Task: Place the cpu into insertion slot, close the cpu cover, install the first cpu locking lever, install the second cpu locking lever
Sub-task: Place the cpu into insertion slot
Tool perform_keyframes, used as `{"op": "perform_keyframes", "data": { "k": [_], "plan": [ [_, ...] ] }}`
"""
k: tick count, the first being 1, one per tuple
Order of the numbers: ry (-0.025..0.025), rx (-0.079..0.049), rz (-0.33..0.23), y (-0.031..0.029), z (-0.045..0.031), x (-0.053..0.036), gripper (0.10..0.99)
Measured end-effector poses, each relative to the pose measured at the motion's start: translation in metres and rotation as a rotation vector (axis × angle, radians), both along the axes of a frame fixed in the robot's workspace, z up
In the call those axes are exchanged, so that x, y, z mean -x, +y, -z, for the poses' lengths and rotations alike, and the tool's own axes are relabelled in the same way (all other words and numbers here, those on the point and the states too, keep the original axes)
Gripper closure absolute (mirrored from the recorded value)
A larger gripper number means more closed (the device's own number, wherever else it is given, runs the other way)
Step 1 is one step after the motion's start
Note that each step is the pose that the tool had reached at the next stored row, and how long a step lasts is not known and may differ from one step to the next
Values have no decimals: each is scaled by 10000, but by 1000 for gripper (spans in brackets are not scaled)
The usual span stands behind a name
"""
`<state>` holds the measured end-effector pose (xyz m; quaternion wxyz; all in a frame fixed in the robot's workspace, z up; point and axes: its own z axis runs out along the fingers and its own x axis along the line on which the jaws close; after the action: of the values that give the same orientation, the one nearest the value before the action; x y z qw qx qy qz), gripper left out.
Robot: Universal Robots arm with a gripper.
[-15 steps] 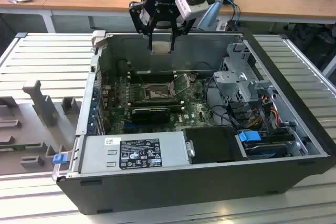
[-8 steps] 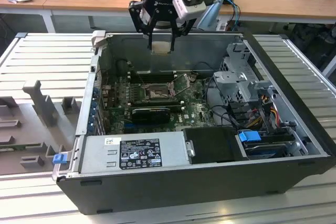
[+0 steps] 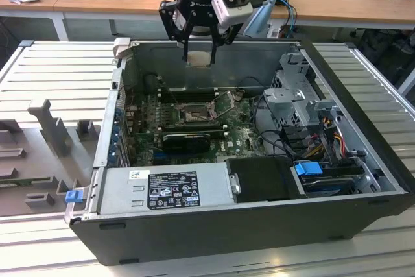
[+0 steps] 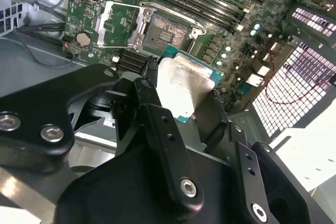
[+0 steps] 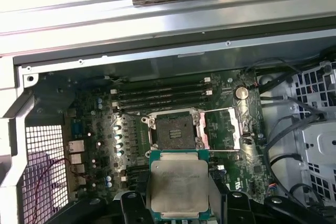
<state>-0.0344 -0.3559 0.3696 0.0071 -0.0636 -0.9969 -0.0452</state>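
The cpu (image 3: 198, 57), a small flat square chip with a pale silvery-grey metal face and a green edge, is held in the air above the open dark grey computer case (image 3: 214, 228), near the case's far wall in the exterior view; the black two-fingered tool (image 3: 200, 54) is pinched on the chip, with one finger on each of two opposite edges; in both wrist views the chip (image 5: 177, 182) (image 4: 181, 85) sits between the black fingers (image 4: 151, 103) with its metal face toward the cameras; the chip is well apart from the board below and touches nothing but the tool. The insertion slot (image 5: 173, 132), a square black-framed socket with a dark pin-field centre, lies uncovered on the green motherboard (image 5: 100, 129), just beside a row of long black memory slots (image 5: 157, 95); nothing is seated in the socket (image 4: 165, 32). The cpu cover (image 5: 237, 128), a thin silvery hinged metal frame with a large square window, is swung open to one side of the socket, toward a round silver coin cell (image 5: 241, 92). A silver box-shaped power supply (image 3: 162, 189) occupies the near side of the case in the exterior view; the case rests on a ribbed grey metal counter (image 3: 58, 72).
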Motion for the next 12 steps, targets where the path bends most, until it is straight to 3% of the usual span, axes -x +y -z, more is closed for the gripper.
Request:
{"op": "perform_keyframes", "data": {
  "k": [12],
  "plan": [
    [0,0,345,-1,14,-1,557]
  ]
}}
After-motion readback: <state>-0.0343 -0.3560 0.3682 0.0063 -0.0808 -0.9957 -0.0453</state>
